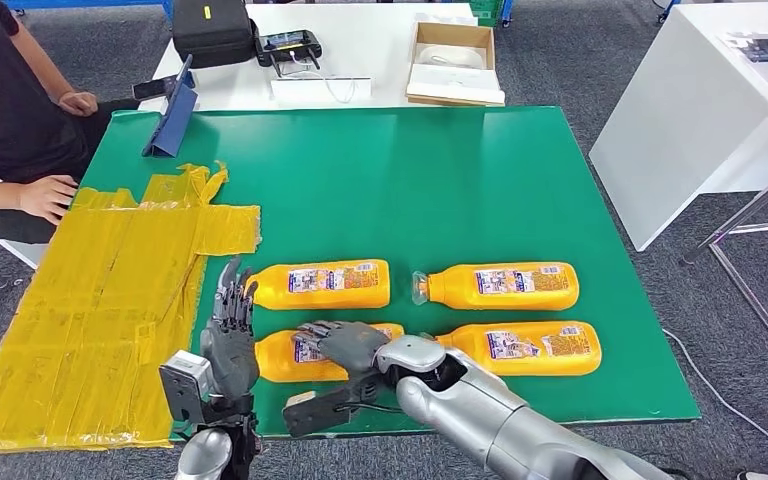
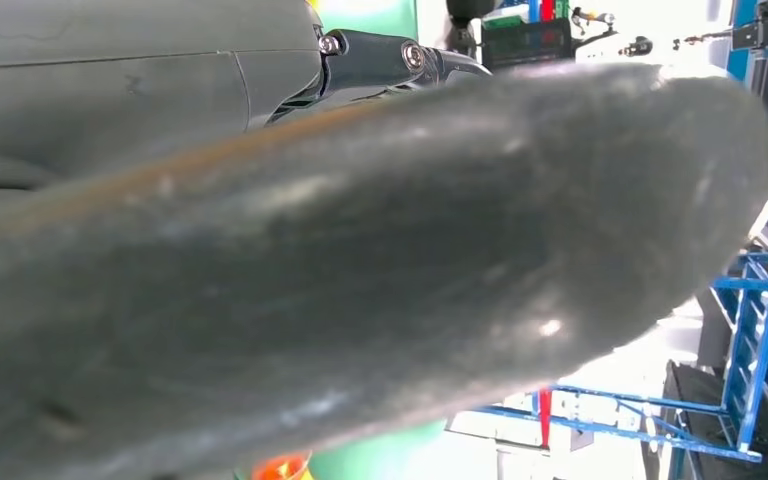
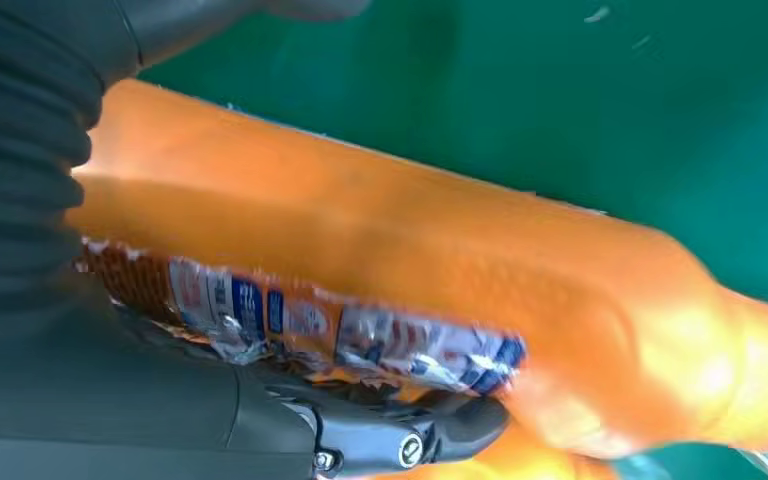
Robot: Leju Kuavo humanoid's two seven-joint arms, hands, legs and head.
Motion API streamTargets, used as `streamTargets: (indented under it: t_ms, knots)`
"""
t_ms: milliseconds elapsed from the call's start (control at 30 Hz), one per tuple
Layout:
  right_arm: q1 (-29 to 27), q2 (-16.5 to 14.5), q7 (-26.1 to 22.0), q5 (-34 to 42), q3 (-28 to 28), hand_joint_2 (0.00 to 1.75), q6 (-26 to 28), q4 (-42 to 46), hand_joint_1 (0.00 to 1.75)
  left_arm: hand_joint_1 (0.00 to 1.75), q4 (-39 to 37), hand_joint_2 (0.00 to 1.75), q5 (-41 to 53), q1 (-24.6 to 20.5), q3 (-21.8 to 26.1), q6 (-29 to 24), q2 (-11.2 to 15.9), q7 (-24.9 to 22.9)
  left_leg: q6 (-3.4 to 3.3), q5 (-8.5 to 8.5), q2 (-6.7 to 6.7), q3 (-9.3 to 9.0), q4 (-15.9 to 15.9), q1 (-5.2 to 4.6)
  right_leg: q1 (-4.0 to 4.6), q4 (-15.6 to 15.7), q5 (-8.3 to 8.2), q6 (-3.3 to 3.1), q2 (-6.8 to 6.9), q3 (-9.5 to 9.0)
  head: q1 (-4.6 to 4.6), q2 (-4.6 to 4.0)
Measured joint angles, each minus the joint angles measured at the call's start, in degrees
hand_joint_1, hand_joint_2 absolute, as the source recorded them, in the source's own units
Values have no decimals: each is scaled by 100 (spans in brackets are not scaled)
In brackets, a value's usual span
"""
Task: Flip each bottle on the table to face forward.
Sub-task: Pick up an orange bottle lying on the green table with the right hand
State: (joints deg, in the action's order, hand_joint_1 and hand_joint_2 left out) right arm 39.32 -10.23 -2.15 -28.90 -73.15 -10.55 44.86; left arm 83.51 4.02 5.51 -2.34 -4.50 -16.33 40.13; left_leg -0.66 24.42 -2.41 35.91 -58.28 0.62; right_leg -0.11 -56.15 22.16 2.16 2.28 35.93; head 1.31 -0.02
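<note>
**Right hand laid over near-left bottle; left hand raised beside it**

Fingers [image 1: 228, 300] of the left hand [image 1: 228, 345] stand roughly straight and apart, pointing away from the robot, with nothing between them. This hand hovers at the near-left part of the green table [image 1: 410, 170], just beside the yellow tape patch [image 1: 100, 310] and just left of the capped ends of the two left bottles. Whether it touches either bottle cannot be told. The left wrist view is taken up by a blurred dark finger surface [image 2: 380, 260].

Next to the right, the near-left bottle [image 1: 285, 358] lies on its side, orange, cap end toward the left hand. The right hand [image 1: 345, 345] lies on top of it, fingers stretched out over its label. In the right wrist view the bottle [image 3: 410, 270] sits against the hand, with a dark finger [image 3: 400, 440] along the label edge. A full clamp cannot be confirmed; contact is plain.

Behind it, the far-left bottle [image 1: 322, 284] lies label up. Further right, the far-right bottle [image 1: 500, 286] and the near-right bottle [image 1: 530, 347] lie on their sides, labels up, apart from both hands.

At the far left edge, a person's hand [image 1: 48, 195] rests beside the table.
</note>
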Motion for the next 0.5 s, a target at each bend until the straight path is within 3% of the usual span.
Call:
streamTargets:
  t_ms: [67, 100, 200, 233, 500]
  knots:
    - [16, -52, 99, -230, -109, 175, 77, -115, 0, 0, 11, 0, 22, 34, 54, 37, -3, 0, 0, 0, -1, -2, 0, 0, 0, 0, 1, -1, 0, -1, 0, 0]
    - [30, -77, 153, -342, -163, 175, 94, -166, 25, 0, 23, 0, 32, 49, 80, 49, -9, 0, 0, 0, -1, -3, 0, 0, 0, 0, 1, -1, 0, -2, 1, 0]
    - [58, -155, 398, -914, -340, 175, 111, -338, 156, 0, 98, 0, 100, 103, 180, 86, -59, -9, 3, 4, -5, -17, 0, 0, -1, 2, 2, -3, -3, -11, 1, 0]
    - [58, -182, 472, -1122, -395, 175, 116, -405, 175, 0, 127, 0, 124, 121, 215, 104, -77, -18, 4, 6, -7, -25, 0, 0, -1, 2, 3, -3, -5, -16, 1, 0]
    - [28, -239, 620, -1625, -594, 175, 82, -733, 175, 0, 228, 0, 174, 175, 368, 161, -152, -56, 15, 19, -14, -76, 1, 2, -3, 5, 13, -13, -11, -60, -4, 0]
